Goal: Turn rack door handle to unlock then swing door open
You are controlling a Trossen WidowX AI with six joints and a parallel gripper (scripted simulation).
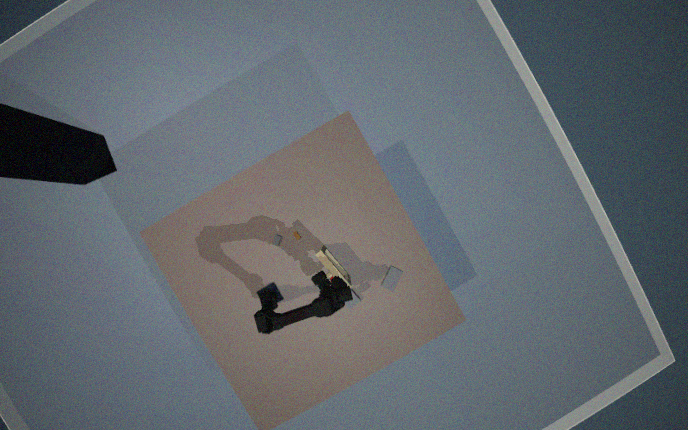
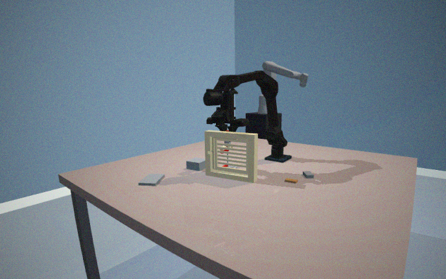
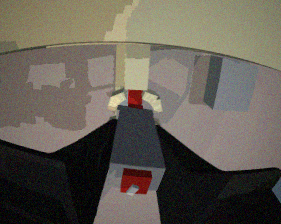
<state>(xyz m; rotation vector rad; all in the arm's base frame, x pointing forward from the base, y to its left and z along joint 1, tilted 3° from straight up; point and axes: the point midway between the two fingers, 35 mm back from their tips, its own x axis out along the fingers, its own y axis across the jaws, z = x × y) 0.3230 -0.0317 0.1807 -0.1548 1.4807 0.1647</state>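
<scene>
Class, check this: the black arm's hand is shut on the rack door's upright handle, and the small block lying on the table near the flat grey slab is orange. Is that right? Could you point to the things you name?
Not quite: the exterior view shows the orange block (image 1: 297, 235) (image 2: 291, 180) near the small grey block (image 1: 278, 239) (image 2: 308, 174), not the slab (image 1: 392, 277) (image 2: 152, 180). The hand (image 3: 135, 128) is indeed shut on the handle (image 3: 137, 137).
</scene>
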